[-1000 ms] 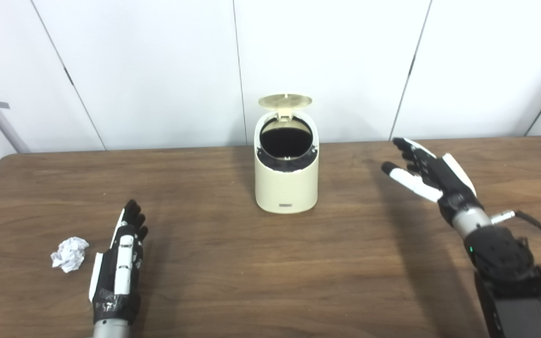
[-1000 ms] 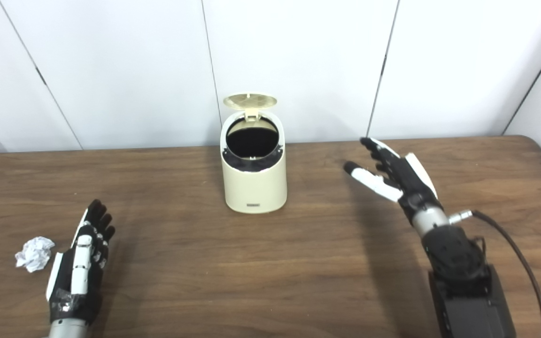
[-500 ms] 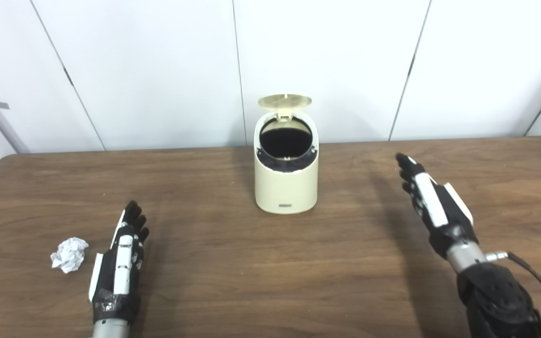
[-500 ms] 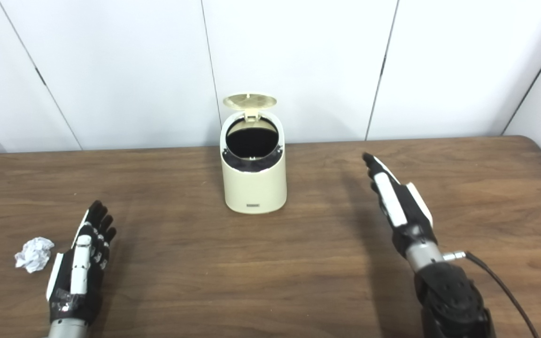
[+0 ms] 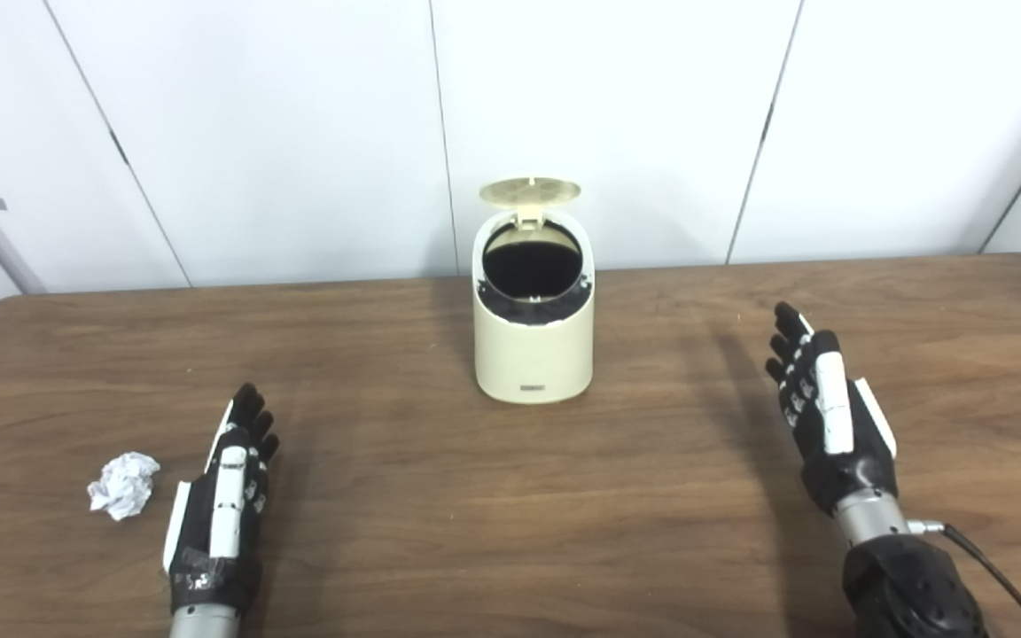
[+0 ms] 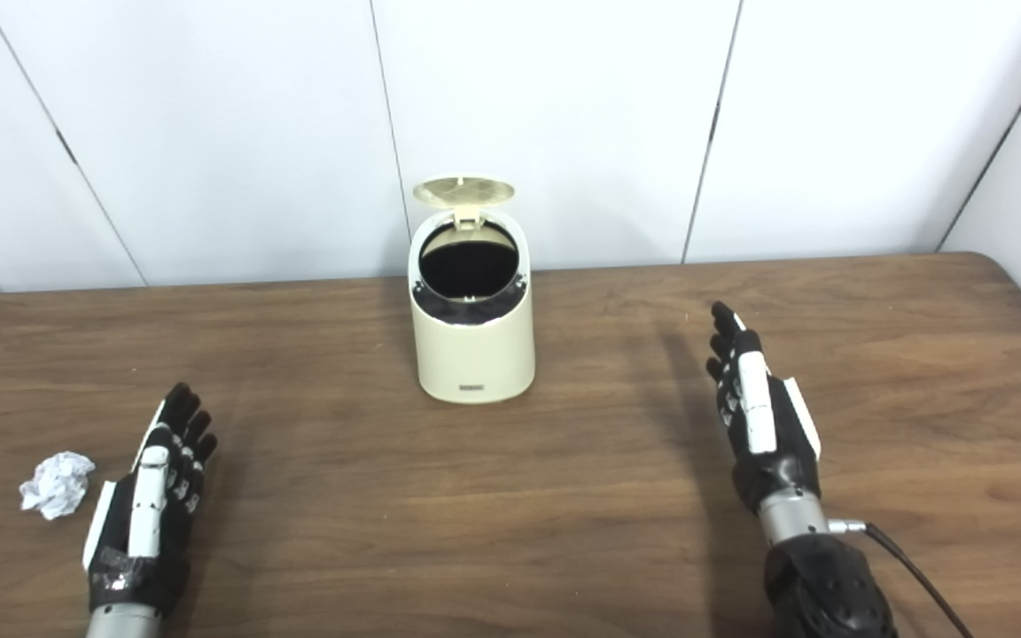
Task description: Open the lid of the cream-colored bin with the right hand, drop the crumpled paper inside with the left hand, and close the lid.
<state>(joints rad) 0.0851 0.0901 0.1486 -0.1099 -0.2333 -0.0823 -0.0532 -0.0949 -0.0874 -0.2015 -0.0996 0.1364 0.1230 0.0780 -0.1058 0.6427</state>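
Cream-colored bin (image 5: 533, 341) upright at the middle of the wooden table (image 5: 510, 532), toward the far edge, near the white wall panels (image 5: 298, 133). Lid (image 5: 529, 189) tipped up and back on its hinge — dark round mouth exposed. Crumpled paper (image 5: 124, 485) lying on the table at near left, well apart from the bin, just beside the left hand (image 5: 220, 509) and not touched by it. Left hand low over the wood, fingers straight and apart, holding nothing. Right hand (image 5: 830, 421) at near right, well clear of the bin — fingers extended, empty as well.
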